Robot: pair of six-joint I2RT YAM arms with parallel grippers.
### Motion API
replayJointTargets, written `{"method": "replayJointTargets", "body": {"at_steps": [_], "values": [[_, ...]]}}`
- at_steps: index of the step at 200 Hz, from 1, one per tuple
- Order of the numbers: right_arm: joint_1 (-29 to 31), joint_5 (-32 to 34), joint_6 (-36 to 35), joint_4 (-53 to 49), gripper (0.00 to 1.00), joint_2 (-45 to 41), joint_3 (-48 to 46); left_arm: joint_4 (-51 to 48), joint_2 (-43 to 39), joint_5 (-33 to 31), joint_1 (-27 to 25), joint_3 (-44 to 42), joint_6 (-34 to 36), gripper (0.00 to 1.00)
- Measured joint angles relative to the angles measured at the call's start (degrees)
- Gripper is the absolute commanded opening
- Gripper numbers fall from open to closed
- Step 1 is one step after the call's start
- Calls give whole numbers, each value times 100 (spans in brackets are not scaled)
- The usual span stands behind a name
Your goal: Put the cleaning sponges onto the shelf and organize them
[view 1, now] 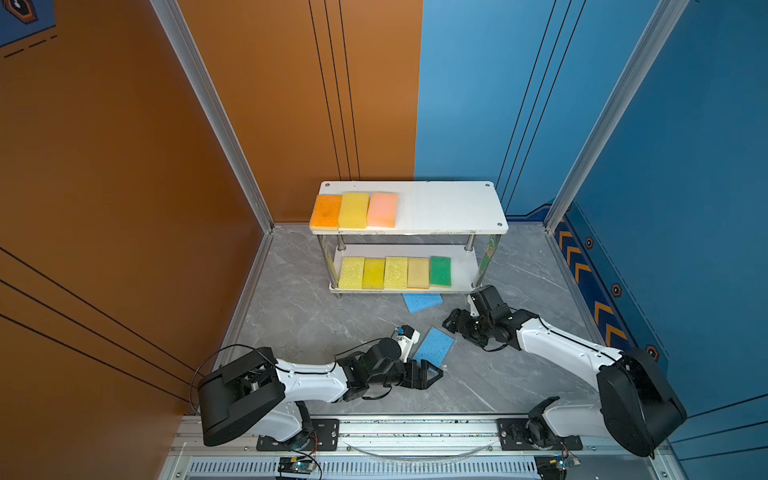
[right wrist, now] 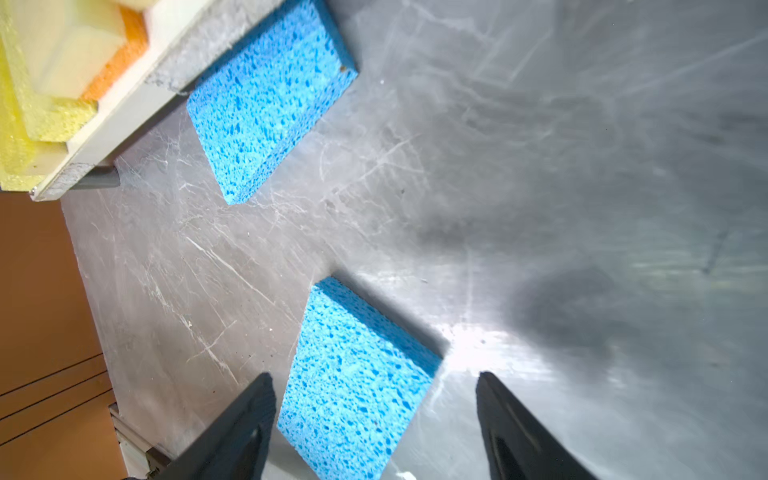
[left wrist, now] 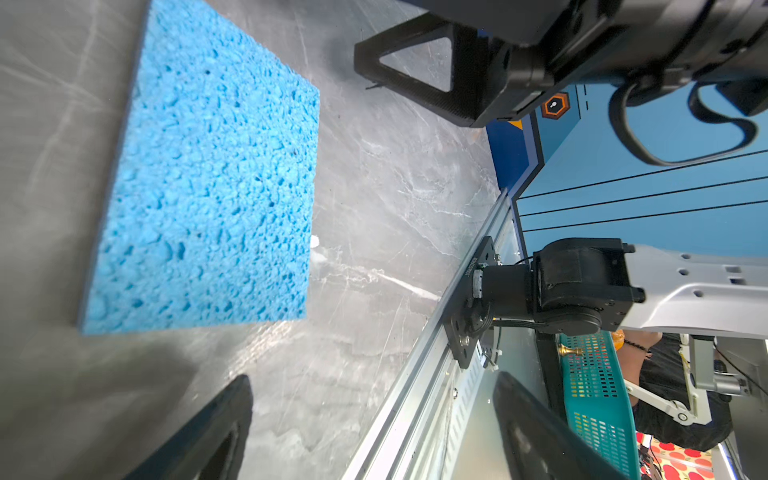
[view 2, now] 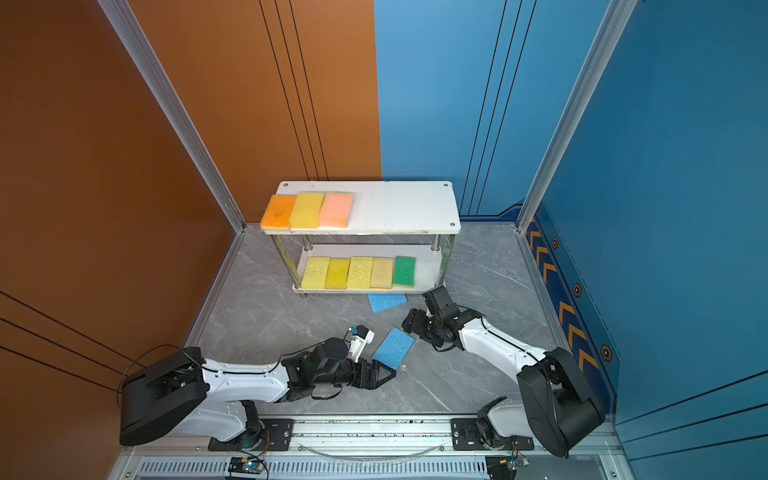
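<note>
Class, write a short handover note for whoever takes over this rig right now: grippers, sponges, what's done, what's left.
Left gripper: open, empty, beside the near blue sponge.
Right gripper: open, empty, at the same sponge's opposite side.
Shelf, top board: orange sponge, yellow sponge, pink sponge.
Lower board: yellow sponges, beige sponge, green sponge.
Done: eight shelved in rows.
Left: both blue ones on the floor, the far blue sponge partly under the shelf's front edge.

Eight sponges (view 1: pixel 396 272) on shelf (view 1: pixel 453 208); two sponges (view 1: pixel 433 348) on floor (view 1: pixel 311 324) before shelf.
</note>
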Motion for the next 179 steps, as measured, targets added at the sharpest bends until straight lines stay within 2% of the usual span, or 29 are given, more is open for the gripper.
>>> {"method": "replayJointTargets", "body": {"at_steps": [41, 69, 97, 134, 179], "values": [[240, 195, 31, -516, 72, -704, -79, -1091, -680, 22, 315, 181, 330, 91], [793, 352, 286, -599, 70, -949, -225, -1523, -981, 157, 1078, 258, 605, 90], [1266, 483, 597, -527, 66, -868, -363, -1663, -761, 391, 1639, 428, 822, 89], [1567, 520, 841, -216, 63, -328, -382, -1644, -269, 660, 1731, 546, 905, 88], [1611, 525, 962, 168, 59, 238, -382, -1565, -280, 741, 1797, 522, 903, 88]]}}
